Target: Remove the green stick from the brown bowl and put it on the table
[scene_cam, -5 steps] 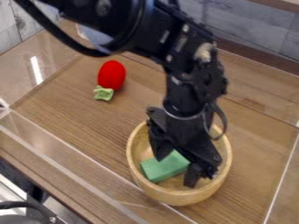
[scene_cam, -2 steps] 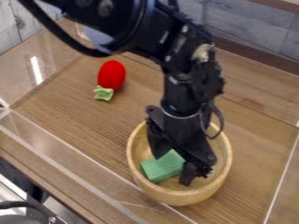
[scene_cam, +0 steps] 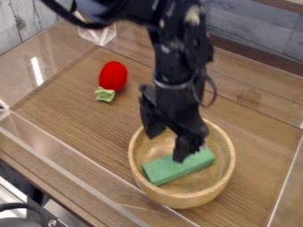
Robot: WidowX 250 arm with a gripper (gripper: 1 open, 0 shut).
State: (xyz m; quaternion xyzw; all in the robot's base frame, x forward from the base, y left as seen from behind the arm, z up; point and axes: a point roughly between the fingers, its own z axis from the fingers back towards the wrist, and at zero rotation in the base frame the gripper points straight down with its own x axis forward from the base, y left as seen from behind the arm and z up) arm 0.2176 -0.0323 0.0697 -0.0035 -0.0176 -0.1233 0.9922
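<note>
Inside the brown bowl (scene_cam: 178,182): one green stick (scene_cam: 179,166), lying flat. Above it: gripper (scene_cam: 173,146), jaws spread, holding nothing. On the table (scene_cam: 71,106): red fruit toy (scene_cam: 112,77).

brown bowl (scene_cam: 221,174): grained wood | green stick (scene_cam: 180,165): matte | table (scene_cam: 83,124): wood-grain

My arm: matte black throughout, chunky rounded link housings, slightly glossy highlights on upper segments. Black cable loops beside wrist section. My black two-finger gripper (scene_cam: 180,144): boxy body, two long, flat, dark fingers (scene_cam: 190,142). No readable markings or screws; upper links motion-blurred.
</note>
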